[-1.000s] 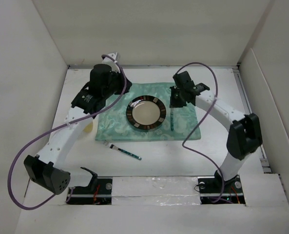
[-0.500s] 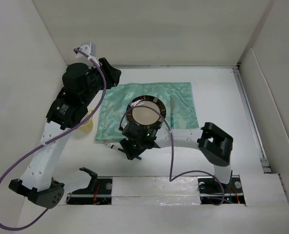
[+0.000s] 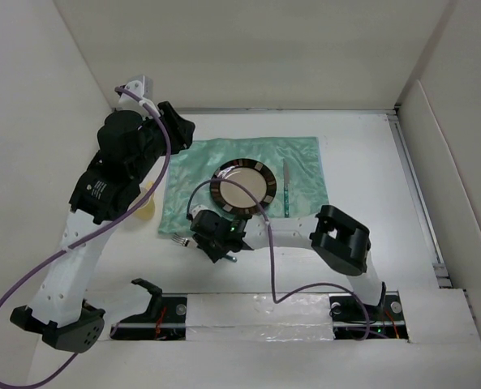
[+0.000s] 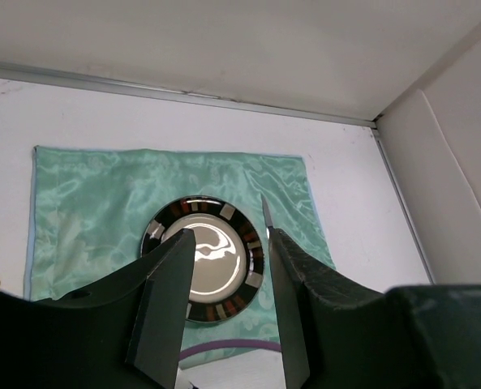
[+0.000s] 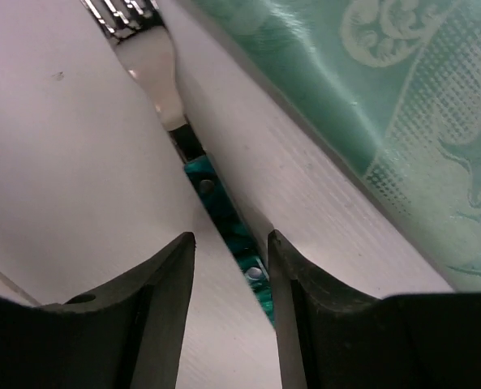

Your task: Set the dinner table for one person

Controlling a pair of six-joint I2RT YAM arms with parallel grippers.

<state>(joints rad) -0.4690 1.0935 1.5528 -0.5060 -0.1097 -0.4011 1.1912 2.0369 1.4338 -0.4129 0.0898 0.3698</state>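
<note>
The dinner table (image 3: 362,178) is a white surface with a mint-green placemat (image 3: 191,174) on it. On the mat sit a dark-rimmed plate (image 3: 242,186) and, just right of it, a knife (image 3: 286,188). A fork (image 3: 178,240) with a green handle (image 5: 224,215) lies on the table in front of the mat. My right gripper (image 3: 216,240) is low over it, its jaws open on either side of the handle (image 5: 230,243). My left gripper (image 3: 181,130) hangs open and empty above the mat's back left, looking down at the plate (image 4: 206,261) and knife (image 4: 266,215).
A pale yellow object (image 3: 147,209) sits at the mat's left edge, partly under the left arm. White walls close in the table at the back and on both sides. The right arm's purple cable (image 3: 268,235) loops over the mat's front edge.
The right arm left the knife beside the plate and swung forward and left down onto the fork. The left arm rose and pulled back left, off the mat. The left jaws now stand apart.
</note>
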